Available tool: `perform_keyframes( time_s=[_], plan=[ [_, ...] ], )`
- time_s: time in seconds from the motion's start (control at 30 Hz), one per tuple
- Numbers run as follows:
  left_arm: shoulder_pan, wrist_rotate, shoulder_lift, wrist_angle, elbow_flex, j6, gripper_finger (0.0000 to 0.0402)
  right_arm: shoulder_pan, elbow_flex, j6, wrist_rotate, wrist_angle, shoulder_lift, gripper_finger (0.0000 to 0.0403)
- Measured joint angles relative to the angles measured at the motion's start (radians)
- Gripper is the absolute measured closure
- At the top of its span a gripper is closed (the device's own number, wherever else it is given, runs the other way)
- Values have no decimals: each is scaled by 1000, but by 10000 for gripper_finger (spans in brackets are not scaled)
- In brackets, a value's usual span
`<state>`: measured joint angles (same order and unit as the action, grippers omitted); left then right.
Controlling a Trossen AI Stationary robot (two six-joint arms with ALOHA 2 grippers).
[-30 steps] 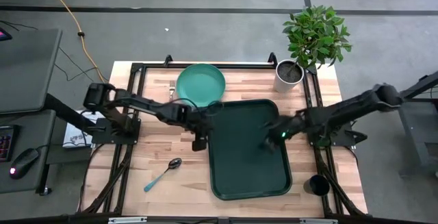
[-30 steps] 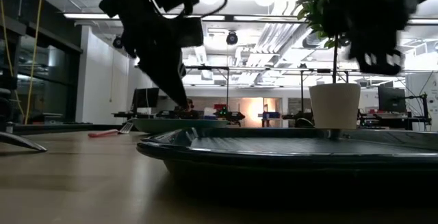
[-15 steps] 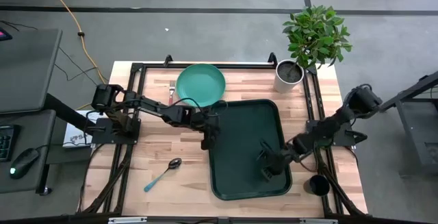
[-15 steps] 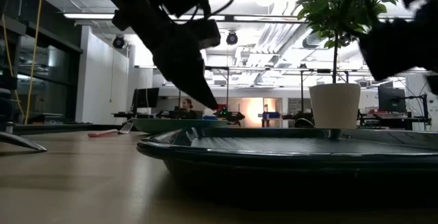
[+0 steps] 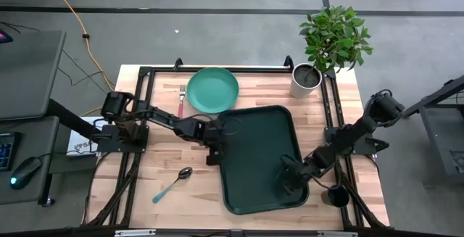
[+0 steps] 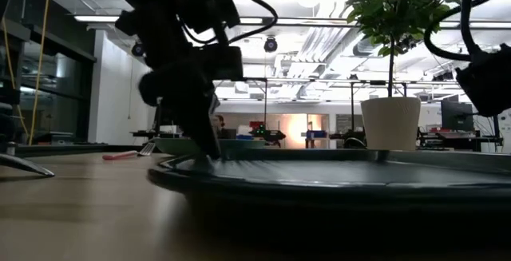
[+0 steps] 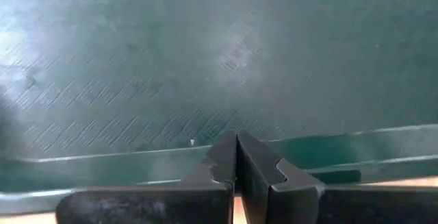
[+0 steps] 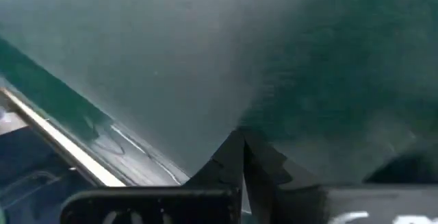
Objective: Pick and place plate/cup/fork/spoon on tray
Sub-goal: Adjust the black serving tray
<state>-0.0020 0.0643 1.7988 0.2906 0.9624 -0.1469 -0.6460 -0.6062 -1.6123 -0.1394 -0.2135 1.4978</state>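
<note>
High view: the fork (image 5: 180, 102) lies partly hidden just beside the plate (image 5: 212, 90), on the side toward the desk's left edge; its metal head and pinkish handle are plain. The cup (image 5: 337, 195) stands off the tray (image 5: 254, 128), near the desk's front right corner, partly behind the frame rails. In the low view the plate shows only as a thin rim (image 6: 172, 142) behind the left arm, and the spoon's bowl (image 6: 20, 164) is cut off at the picture edge.

A potted plant (image 5: 330, 45) in a white pot stands at the far right corner of the desk (image 5: 167, 164). The spoon (image 5: 172, 183) lies on bare wood toward the front left, well apart from the tray.

Tray carries none of the tableware; it sits right of the desk's centre, its far left corner touching or just under the plate's rim.

Left claw (image 5: 212, 156) is fully closed, holding nothing, tip down at the tray's left rim. Right claw (image 5: 288, 188) is likewise closed and empty, over the tray's front right part
</note>
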Motion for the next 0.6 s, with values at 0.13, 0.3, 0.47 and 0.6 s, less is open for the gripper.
perform_keyframes(
  time_s=[0.13, 0.3, 0.47, 0.6],
  plan=[
    [-48, -19, -1, 62, 1, -102, 401, 32, -4, 64, -27, -121, -13, 403],
    [-113, -97, 0, 84, 0, -276, 401, 113, -4, 214, -46, -215, -18, 403],
    [-191, -136, 3, 65, -4, -403, 401, 224, -4, 395, -63, -276, -19, 403],
    [-244, -139, 5, 30, -6, -475, 401, 323, -4, 532, -65, -301, -19, 403]
  ],
)
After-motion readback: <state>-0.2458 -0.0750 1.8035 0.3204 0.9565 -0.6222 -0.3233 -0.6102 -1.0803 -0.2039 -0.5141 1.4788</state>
